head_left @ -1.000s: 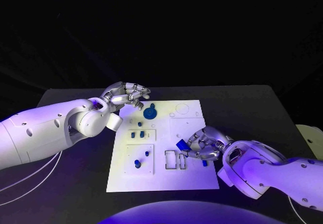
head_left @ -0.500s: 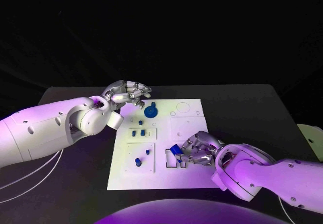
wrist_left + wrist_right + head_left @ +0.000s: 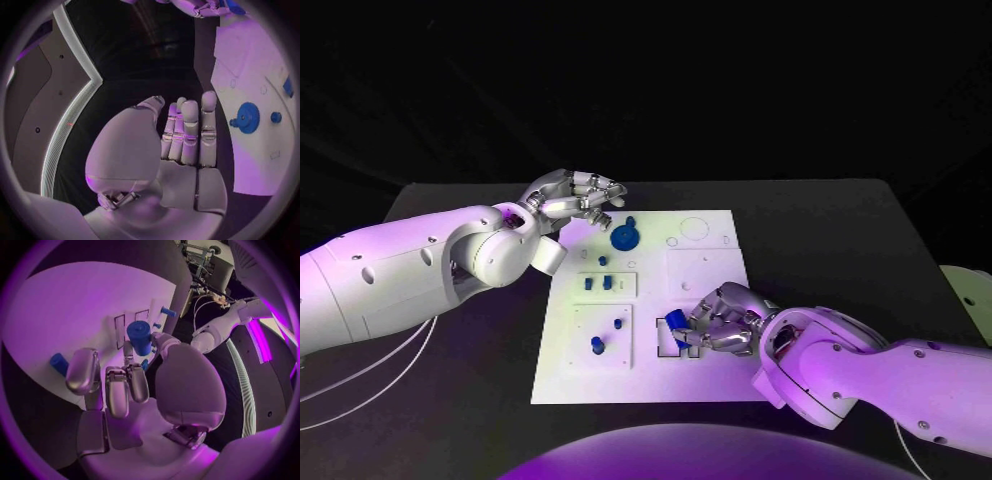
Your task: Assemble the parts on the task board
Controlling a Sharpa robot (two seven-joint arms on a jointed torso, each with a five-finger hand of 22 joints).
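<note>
Lowering small blue cylindrical part point(image 3: 139, 337), pinched in right hand point(image 3: 718, 322) fingers, toward rectangular slots point(image 3: 672, 345) on white task board point(image 3: 704, 262); next, aligning and seating it. Left hand point(image 3: 571, 198) curled, holding nothing, at far-left edge.

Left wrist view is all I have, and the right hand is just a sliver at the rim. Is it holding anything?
Observer: Yes. In the right wrist view, the right hand pinches a blue part between thumb and fingers.
Operator: Where over the board is it?
Observer: In the head view it is at the rectangular slots in the near half of the task board, with the part low over them. I cannot tell whether it touches.
Operator: And where does my left hand sit from above?
Observer: The left hand is at the board's far left corner, beside the blue gear, holding nothing.
</note>
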